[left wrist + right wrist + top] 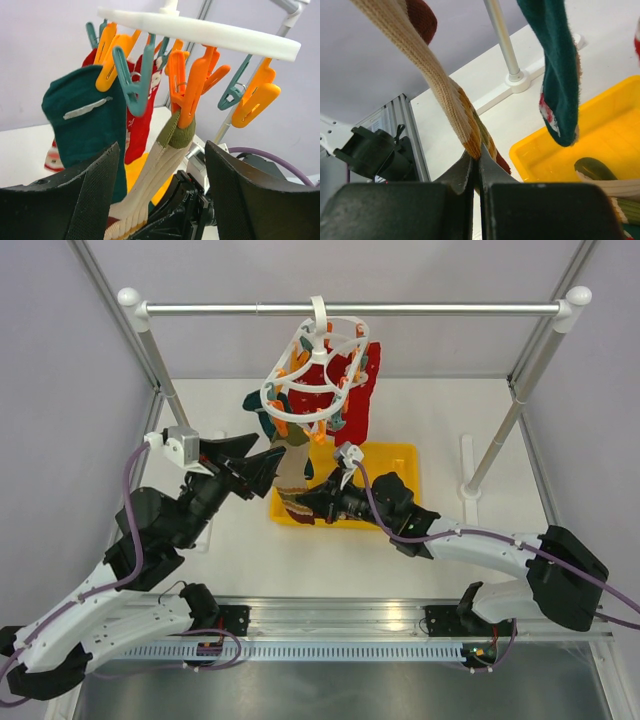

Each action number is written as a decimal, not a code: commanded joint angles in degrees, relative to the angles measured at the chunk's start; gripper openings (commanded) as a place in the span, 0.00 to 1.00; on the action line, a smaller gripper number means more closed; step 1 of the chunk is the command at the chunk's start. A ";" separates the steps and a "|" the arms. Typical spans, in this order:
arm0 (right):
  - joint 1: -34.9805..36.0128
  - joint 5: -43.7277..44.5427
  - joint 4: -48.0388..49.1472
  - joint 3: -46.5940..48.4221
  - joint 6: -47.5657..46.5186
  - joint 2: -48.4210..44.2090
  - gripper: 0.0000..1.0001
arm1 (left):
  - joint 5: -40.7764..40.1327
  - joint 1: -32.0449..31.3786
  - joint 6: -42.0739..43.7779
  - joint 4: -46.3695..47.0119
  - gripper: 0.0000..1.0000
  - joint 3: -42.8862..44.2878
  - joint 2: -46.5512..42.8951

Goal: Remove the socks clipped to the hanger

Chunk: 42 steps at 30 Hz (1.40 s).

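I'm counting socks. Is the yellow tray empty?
No, a green and beige sock lies in the tray.

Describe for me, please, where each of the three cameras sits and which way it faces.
Top external: above and behind the bases, looking down at the hanger and yellow bin; both arms show.
Left wrist: low, tilted up at the pegs; the open left gripper frames the beige sock.
Right wrist: low, looking across and down past that sock, pinched in the right gripper.
Shared: the beige sock appears in both wrist views; the bin in top and right wrist.
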 commanded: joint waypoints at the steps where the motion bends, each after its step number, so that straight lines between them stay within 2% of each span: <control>1: -0.55 -5.19 -1.38 -0.46 -1.00 -2.74 0.01 | 5.70 1.17 3.52 4.90 0.73 0.54 0.56; 11: -3.10 -15.04 -3.14 -1.77 0.32 -6.52 0.01 | 23.89 4.95 1.94 8.15 0.75 2.48 3.81; 23: -4.51 -17.07 -4.64 -3.44 0.06 -8.64 0.01 | 36.11 10.75 -0.26 9.12 0.76 6.52 8.29; 29: -4.51 -16.98 -4.99 -3.44 0.06 -8.81 0.01 | 39.37 13.13 -2.45 11.06 0.76 7.75 10.93; 42: -4.60 -16.89 -5.95 -3.36 -0.38 -9.34 0.01 | 37.88 13.22 -3.07 15.45 0.76 8.63 12.69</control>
